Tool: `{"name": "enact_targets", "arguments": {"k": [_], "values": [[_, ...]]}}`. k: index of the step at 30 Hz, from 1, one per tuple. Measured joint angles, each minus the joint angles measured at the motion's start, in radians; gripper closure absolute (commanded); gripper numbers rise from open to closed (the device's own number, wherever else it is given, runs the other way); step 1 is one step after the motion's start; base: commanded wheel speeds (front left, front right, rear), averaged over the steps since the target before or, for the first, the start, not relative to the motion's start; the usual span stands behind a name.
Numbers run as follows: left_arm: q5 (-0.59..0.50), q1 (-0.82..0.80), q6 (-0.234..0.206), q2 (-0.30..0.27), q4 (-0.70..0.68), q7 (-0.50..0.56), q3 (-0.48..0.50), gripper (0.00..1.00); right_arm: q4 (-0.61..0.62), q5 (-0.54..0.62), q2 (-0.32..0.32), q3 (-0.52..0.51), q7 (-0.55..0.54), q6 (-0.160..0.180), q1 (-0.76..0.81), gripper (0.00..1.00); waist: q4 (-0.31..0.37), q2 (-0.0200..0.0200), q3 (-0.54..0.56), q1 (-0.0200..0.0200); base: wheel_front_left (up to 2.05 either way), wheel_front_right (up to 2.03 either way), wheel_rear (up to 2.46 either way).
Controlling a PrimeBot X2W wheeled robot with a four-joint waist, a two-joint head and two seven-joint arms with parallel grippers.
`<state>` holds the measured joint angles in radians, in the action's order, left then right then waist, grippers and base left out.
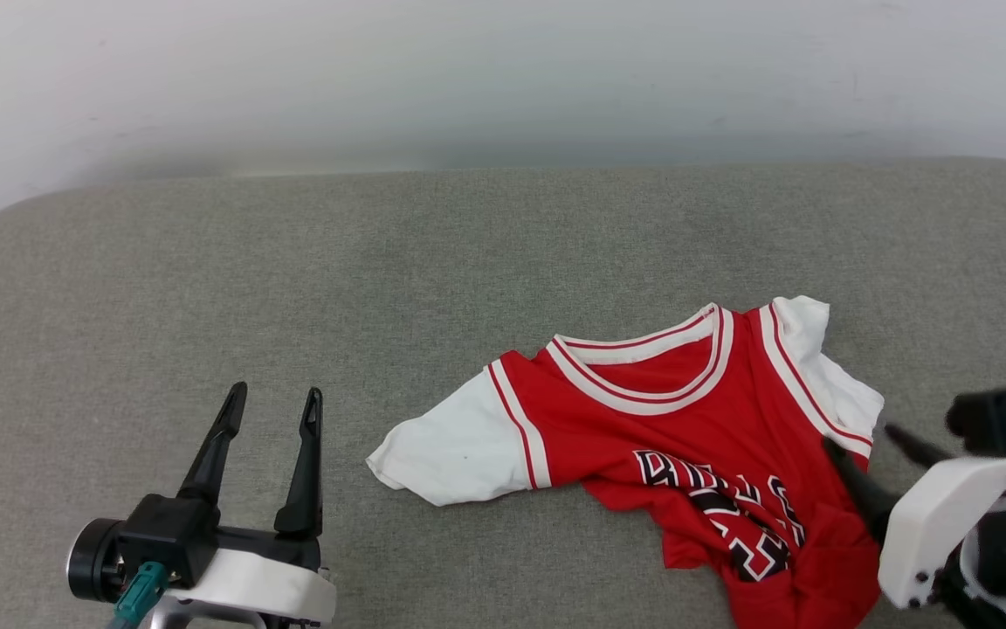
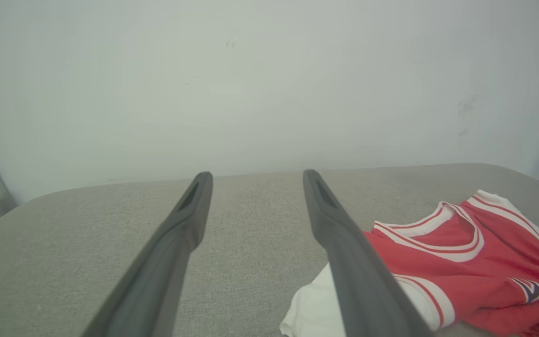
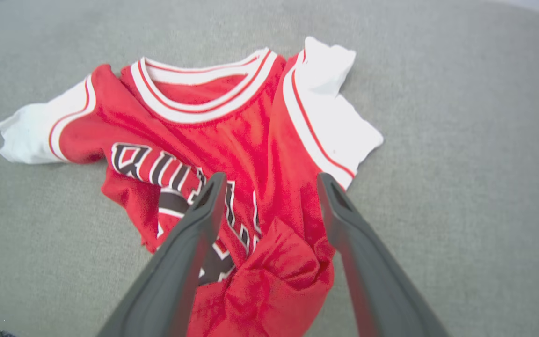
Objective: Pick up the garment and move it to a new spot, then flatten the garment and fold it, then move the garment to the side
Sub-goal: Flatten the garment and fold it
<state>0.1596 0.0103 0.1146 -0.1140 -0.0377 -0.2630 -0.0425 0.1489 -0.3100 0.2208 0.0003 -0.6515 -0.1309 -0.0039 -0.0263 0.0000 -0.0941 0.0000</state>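
Garment (image 1: 669, 419) lay crumpled; the right end effector (image 3: 272, 178), released, hung above the cloth by its right edge, where closing would pinch nothing. The left end effector (image 1: 278, 391) sat released, well apart.

1. I see the garment (image 1: 686, 419), a red shirt with short white sleeves and red-and-white stripes at the neck.
2. It lies front up on the grey soft top (image 1: 381, 262), over on my right.
3. Its top part is spread out. Its bottom part is bunched up, and the black letters are crumpled.
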Motion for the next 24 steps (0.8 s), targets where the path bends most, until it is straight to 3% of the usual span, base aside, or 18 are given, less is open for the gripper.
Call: {"name": "enact_targets", "arguments": {"k": [6,14,18,24], "values": [[0.048,-0.015,0.008,-0.024,0.043,0.053,-0.037,0.00,0.058,-0.015,0.025,-0.046,0.281,0.000,-0.098,0.00,0.019,0.0000,-0.014,0.0000,0.00,0.00,0.00],[0.133,-0.097,0.014,-0.123,0.083,0.447,-0.112,0.00,0.069,0.019,-0.003,-0.111,0.613,0.000,-0.119,0.00,0.052,0.0000,-0.083,0.0001,0.00,0.00,0.00],[0.158,-0.127,0.014,-0.165,0.070,0.602,-0.134,0.00,0.053,0.036,-0.011,-0.106,0.690,0.000,-0.113,0.00,0.069,0.0000,-0.116,0.0000,0.00,0.00,0.00],[0.152,-0.139,-0.004,-0.184,0.079,0.707,-0.148,0.00,0.028,0.039,-0.028,-0.095,0.739,0.000,-0.113,0.00,0.094,0.0000,-0.156,0.0001,0.00,0.00,0.00]]}}
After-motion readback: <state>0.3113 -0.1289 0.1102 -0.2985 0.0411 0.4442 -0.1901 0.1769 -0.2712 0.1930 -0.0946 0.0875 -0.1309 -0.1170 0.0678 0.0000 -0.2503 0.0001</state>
